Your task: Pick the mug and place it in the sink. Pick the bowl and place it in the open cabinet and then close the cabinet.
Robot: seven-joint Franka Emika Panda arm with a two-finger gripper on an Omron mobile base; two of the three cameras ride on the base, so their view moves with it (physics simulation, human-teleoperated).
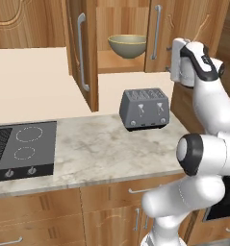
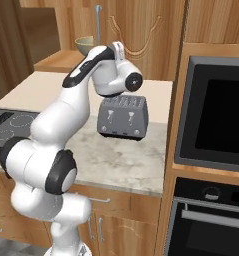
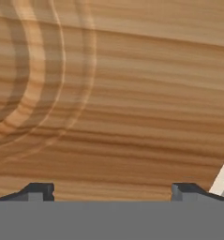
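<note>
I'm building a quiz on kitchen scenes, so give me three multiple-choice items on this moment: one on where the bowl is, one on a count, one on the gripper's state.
1. Where is the bowl?
A. on the counter by the toaster
B. on the shelf inside the open cabinet
C. on the cooktop

2. How many slots does the toaster have on top?
A. four
B. two
C. six

3. How does the gripper stand?
A. shut on the bowl
B. shut on a cabinet handle
C. open, holding nothing

Answers:
1 B, the bowl sits between the open left door and the closed right door in the left base view.
2 A, four slots show on its top.
3 C, in the hand view the finger tips stand far apart with only wood grain between them.
</note>
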